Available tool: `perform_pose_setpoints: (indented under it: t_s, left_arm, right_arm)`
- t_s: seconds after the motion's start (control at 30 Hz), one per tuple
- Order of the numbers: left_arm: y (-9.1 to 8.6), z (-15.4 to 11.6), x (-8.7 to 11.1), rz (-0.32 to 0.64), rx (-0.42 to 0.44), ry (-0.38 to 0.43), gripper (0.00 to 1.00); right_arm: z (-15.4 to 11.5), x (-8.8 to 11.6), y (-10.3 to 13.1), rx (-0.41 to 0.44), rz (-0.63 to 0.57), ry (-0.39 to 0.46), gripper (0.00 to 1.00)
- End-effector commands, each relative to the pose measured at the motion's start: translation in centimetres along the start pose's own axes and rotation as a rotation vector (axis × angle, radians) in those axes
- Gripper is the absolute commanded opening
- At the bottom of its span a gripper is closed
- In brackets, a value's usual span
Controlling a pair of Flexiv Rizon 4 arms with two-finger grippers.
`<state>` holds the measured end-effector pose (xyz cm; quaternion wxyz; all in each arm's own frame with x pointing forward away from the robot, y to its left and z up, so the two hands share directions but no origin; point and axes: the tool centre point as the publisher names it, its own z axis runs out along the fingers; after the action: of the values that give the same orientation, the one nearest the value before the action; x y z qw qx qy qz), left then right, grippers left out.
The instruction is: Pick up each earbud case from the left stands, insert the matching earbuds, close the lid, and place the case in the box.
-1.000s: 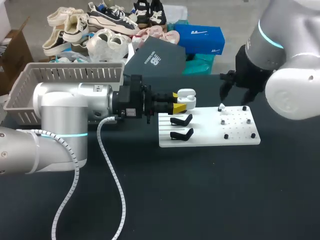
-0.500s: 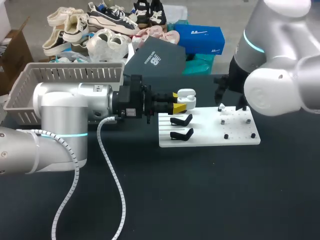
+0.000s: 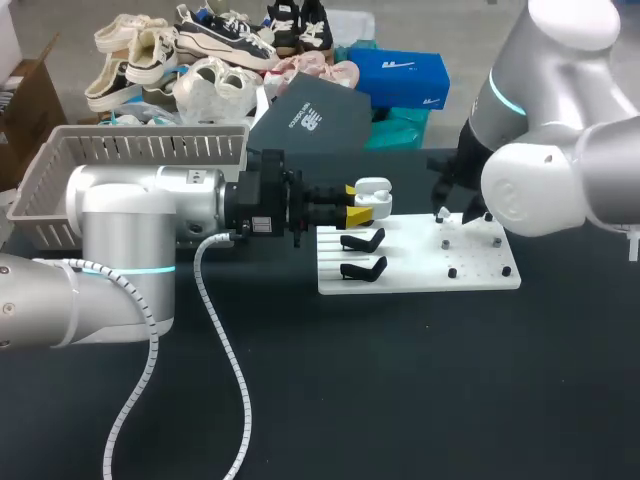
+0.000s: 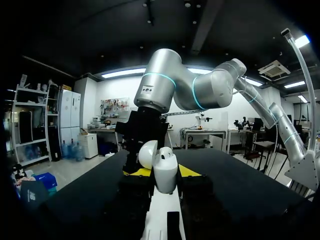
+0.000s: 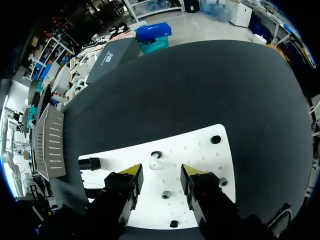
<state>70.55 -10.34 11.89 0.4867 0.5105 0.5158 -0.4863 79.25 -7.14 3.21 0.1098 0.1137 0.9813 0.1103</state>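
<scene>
The earbud case [image 4: 165,170] is held between the left jaws, which are closed on its body from two sides, and its lid is swung open. It is placed at the end of the white board [image 3: 420,275] nearest those jaws, just beside two black stands [image 3: 362,241] that carry nothing. The right jaws are spread open and hang over the far end of the board. A small white earbud [image 5: 155,163] is seen on the board just ahead of them, roughly on the line between the two fingers, and nothing is gripped there yet.

The step in hand is judged to be the pick of that earbud. It would be done best if the right jaws were centred so that the earbud lies evenly between both fingers, lowered straight, and closed gently, since so small and smooth a piece is likely to be flicked away by a one-sided touch. The case should be held steady by the left jaws so that its open cavity can be met squarely. The box [image 3: 150,150] lies on the surface beside the left arm, well back from its jaws
</scene>
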Motion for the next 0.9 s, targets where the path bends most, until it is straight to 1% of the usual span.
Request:
perform_pose_setpoints:
  t_s: [0.03, 0.67, 0.83, 0.9]
  left_arm:
    - [0.10, 0.02, 0.04, 0.000, 0.002, -0.001, 0.00]
    - [0.10, 0.02, 0.04, 0.000, 0.002, -0.001, 0.00]
    - [0.10, 0.02, 0.04, 0.000, 0.002, -0.001, 0.00]
    - [0.10, 0.02, 0.04, 0.000, 0.002, -0.001, 0.00]
  right_arm:
    - [0.30, -0.32, 0.11, -0.005, 0.006, 0.002, 0.45]
    - [0.96, -0.85, 0.55, -0.019, 0.009, 0.017, 0.41]
    - [1.15, -0.86, 0.74, -0.022, 0.010, 0.024, 0.37]
    - [1.17, -0.82, 0.81, -0.022, 0.007, 0.026, 0.34]
